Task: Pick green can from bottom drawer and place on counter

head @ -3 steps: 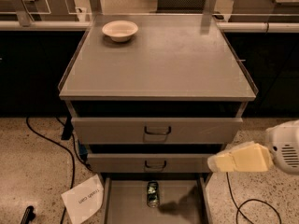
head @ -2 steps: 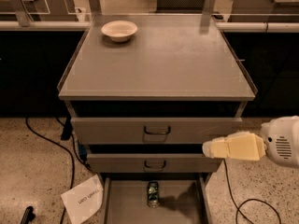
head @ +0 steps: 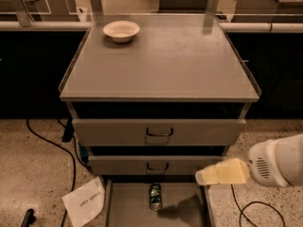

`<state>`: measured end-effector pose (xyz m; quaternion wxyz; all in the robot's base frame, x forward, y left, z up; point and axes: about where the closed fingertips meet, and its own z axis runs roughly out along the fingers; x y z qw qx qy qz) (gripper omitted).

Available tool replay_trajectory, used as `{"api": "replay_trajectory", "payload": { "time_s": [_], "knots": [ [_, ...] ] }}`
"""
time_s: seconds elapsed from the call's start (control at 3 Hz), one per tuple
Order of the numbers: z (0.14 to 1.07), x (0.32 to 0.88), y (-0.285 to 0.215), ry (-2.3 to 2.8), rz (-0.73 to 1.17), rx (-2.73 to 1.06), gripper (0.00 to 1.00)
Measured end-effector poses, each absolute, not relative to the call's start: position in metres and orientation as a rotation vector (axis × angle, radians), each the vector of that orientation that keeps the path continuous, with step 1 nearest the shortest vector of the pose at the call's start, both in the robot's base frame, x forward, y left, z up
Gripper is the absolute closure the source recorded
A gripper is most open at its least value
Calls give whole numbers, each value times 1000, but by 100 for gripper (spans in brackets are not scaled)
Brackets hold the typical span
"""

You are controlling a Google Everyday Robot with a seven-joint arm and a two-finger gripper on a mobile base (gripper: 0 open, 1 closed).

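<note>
The green can (head: 155, 196) lies in the open bottom drawer (head: 128, 207), near the drawer's middle, its length running front to back. My gripper (head: 204, 176) comes in from the right as a cream-coloured finger on a white arm. It hangs above the drawer's right side, to the right of the can and higher than it. The counter (head: 189, 60) is the wide grey top of the cabinet.
A cream bowl (head: 121, 30) stands at the counter's back left. Two handled drawers (head: 159, 132) sit above the bottom one. A white paper sign (head: 84, 200) and black cables (head: 47, 141) lie on the floor to the left. A cable (head: 255, 209) lies at the right.
My gripper has moved left and downward, closer over the bottom drawer's right side. The can and the bowl have not moved.
</note>
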<state>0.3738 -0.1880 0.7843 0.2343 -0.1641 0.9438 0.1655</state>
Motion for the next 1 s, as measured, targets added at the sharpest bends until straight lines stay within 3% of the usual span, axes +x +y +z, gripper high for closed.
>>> {"api": "replay_trajectory", "payload": {
  "time_s": [1.0],
  "knots": [
    [602,434,-142,2915,652,-495,0]
  ]
}}
